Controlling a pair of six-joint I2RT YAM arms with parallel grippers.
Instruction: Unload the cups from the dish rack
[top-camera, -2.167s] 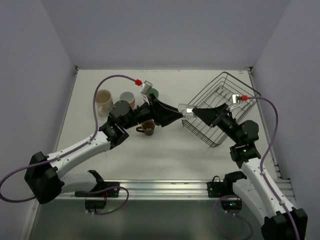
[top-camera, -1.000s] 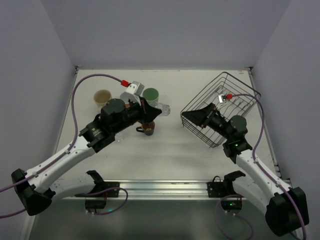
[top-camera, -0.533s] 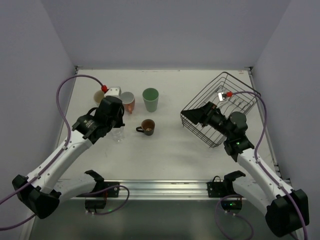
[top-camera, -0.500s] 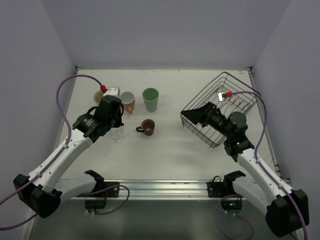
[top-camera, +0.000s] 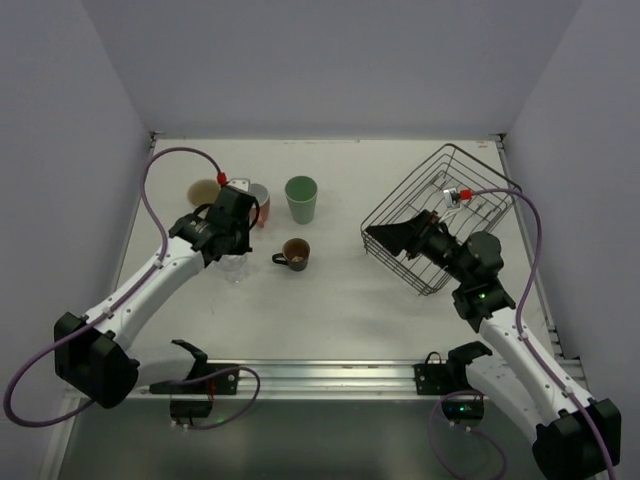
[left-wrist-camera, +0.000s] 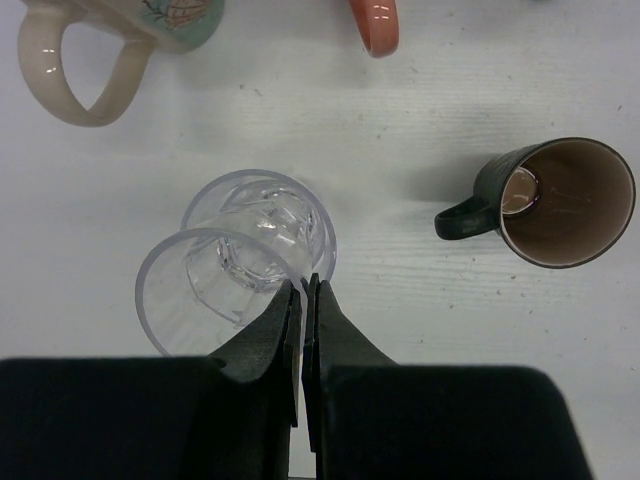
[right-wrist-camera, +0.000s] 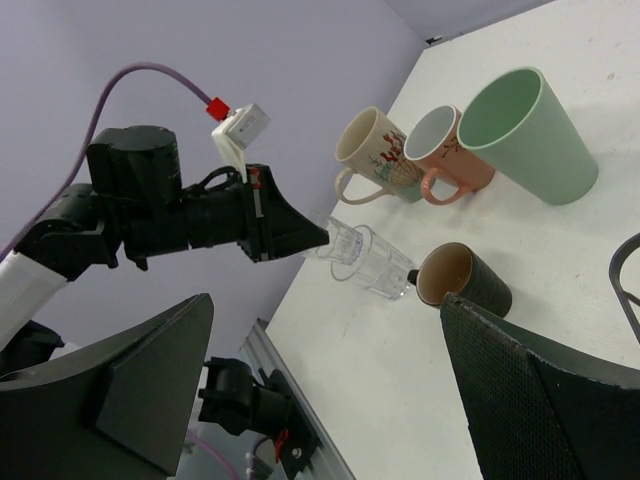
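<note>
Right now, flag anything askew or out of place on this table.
The dish rack sits diagonal to the table edges, by the open right pincer; whether it is also tipped is unclear. The mint green tumbler and dark brown mug stand upright.

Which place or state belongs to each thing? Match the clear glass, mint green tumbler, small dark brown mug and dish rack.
1 clear glass
2 mint green tumbler
3 small dark brown mug
4 dish rack

A right side of the table
B rim pinched by the left tool
C handle points toward the glass
D stands behind the brown mug

Pairs: 1-B, 2-D, 3-C, 4-A
</note>
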